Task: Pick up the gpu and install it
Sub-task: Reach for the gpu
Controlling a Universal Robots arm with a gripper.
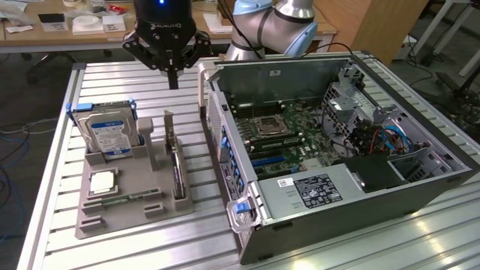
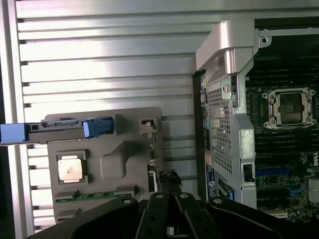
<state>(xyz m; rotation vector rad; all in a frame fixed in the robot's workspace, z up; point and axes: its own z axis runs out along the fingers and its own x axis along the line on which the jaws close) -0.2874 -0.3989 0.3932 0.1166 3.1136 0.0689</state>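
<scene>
**A:** gpu status?

**B:** gpu (image 1: 177,171) is parked in the grey fixture (image 1: 135,216), on edge in its slot and not touched. As I read it, it stands upright so the top edge is free for a pinch from above.

**A:** claw?

**B:** My gripper (image 1: 174,83) is clenched and holds nothing. It hangs high over the slatted table (image 1: 112,79), beyond the fixture's far end and near the corner of the case (image 1: 360,191). From the wrist, the card (image 2: 150,174) lies edge-on just ahead of my gripper (image 2: 168,191).

**A:** neighbours?

**B:** The hard drive (image 1: 111,130) stands in the next slot, towards the exterior view's left. A cpu chip (image 1: 101,181) lies flat and a memory stick (image 1: 123,197) stands on edge below it. They are spaced apart, I'd guess so the fingers can fit between them.

**A:** target?

**B:** The case lies on its side just beside the fixture, open, with the motherboard (image 1: 281,132) facing up. That probably allows a straight-down insert.
</scene>
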